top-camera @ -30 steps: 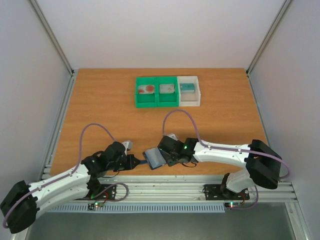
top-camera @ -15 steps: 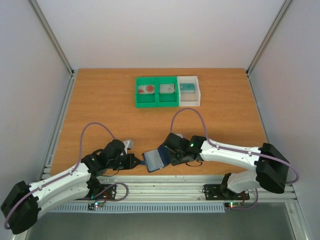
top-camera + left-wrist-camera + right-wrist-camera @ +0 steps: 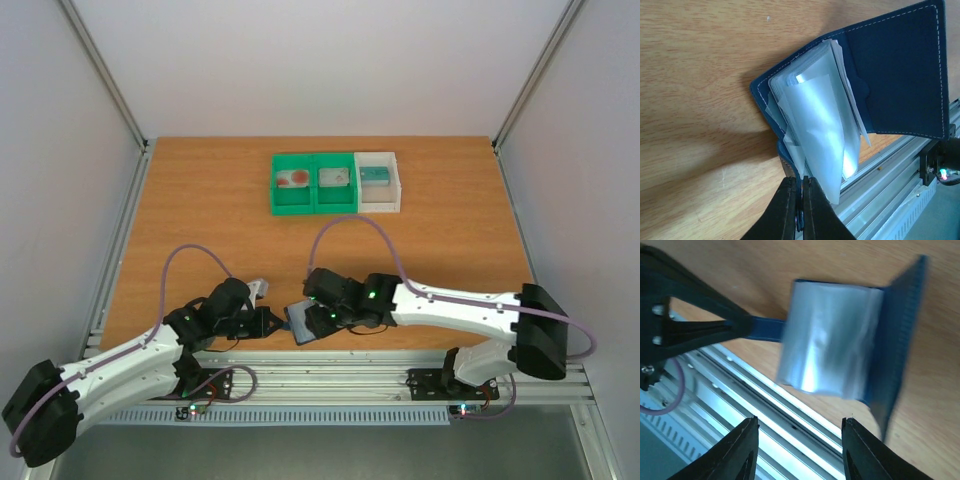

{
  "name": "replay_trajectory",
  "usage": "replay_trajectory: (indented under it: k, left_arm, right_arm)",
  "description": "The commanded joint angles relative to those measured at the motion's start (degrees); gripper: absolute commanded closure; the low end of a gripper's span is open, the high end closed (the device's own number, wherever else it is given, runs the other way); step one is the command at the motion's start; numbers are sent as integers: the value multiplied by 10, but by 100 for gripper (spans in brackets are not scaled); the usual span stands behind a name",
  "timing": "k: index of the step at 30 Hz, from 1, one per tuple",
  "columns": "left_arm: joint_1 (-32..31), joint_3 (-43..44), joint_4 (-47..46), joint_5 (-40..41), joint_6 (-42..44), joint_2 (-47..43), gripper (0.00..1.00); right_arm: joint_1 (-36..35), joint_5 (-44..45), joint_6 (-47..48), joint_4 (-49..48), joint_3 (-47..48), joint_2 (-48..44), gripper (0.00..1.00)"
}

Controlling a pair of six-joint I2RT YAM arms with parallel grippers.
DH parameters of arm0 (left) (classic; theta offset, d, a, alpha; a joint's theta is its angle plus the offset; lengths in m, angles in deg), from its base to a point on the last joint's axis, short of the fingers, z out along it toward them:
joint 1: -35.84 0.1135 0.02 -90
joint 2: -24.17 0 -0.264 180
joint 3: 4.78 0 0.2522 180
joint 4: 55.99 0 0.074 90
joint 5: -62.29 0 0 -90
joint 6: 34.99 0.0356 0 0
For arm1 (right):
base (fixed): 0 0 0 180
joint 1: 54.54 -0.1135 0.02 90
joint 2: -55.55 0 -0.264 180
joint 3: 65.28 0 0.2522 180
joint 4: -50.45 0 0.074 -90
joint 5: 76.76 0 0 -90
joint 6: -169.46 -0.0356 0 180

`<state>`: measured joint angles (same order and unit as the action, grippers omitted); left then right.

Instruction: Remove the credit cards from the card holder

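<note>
The card holder (image 3: 303, 320) lies opened at the table's near edge, its dark blue panel (image 3: 900, 70) raised off the table and clear plastic sleeves (image 3: 820, 120) fanned up from its fold. No card shows inside the sleeves. My left gripper (image 3: 801, 187) is shut on the holder's left side. My right gripper (image 3: 799, 427) is open with nothing between its fingers, hovering just above the holder (image 3: 895, 330) and the rail (image 3: 320, 315). Credit cards lie in the far bins: a pale one with a red blotch (image 3: 293, 178), another pale one (image 3: 333, 177), and a teal one (image 3: 374, 175).
A green two-compartment bin (image 3: 313, 200) and a white bin (image 3: 380, 205) stand side by side at the back of the table. An aluminium rail (image 3: 350, 375) runs along the near edge, right under the holder. Grey walls close in both sides.
My right gripper has opened and shifted left over the card holder. The holder's panel stands up steeply. The left gripper has kept its grip in place.
</note>
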<state>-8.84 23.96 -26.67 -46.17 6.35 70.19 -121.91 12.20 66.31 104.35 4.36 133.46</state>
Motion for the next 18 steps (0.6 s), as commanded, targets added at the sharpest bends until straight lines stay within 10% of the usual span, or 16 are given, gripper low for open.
replay_trajectory:
  k: [1,18]
  left_arm:
    - [2,2,-31,-3,-4,-2,100]
    - [5,-5,1,18,0,-28,100]
  right_arm:
    - [-26,-2,28,-40,46,61,52]
    - [-26,101,65,-51,79,211,30]
